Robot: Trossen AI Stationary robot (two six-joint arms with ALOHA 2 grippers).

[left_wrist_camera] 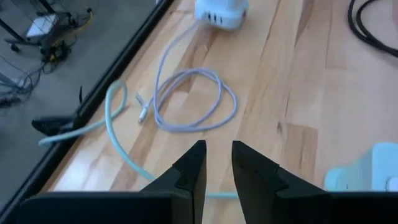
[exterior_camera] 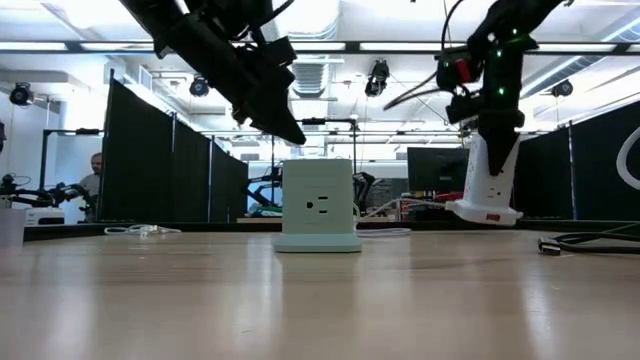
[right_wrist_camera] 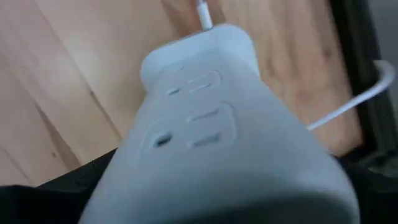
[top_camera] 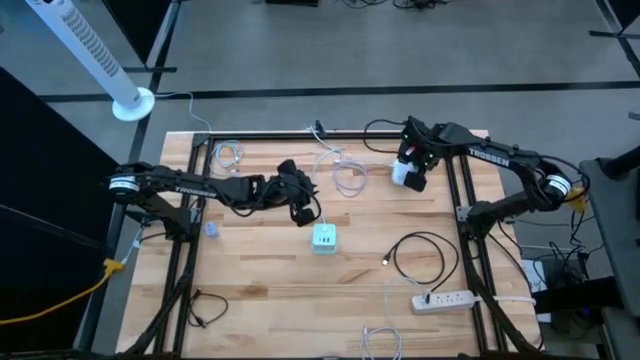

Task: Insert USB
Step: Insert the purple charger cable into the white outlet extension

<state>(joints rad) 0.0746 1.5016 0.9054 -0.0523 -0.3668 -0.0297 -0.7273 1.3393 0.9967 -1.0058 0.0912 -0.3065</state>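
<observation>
Near the middle of the table (top_camera: 260, 300) stands the mint cube (top_camera: 324, 238), a small power block, and the left gripper (top_camera: 303, 212) hovers just beside it on the far-left side, closer to it than the other arm by a good way. Its fingers (left_wrist_camera: 189, 168) are nearly together with a thin gap, and nothing shows between them, so it looks empty. The coiled USB cable (left_wrist_camera: 186, 102) lies on the wood beyond those fingers, between the cube and the table's far edge, its plug end (left_wrist_camera: 142, 112) loose and pointing away from the loop. In the wrist view that plug sits ahead and off to one side, so the gripper's line is not yet on it. The right gripper (top_camera: 410, 172) is at the far right, its jaws spread wide around a white adapter (right_wrist_camera: 217, 130), held upright; whether they press it firmly I cannot tell. I judge the next move falls to the right arm: shift and set the white adapter.
</observation>
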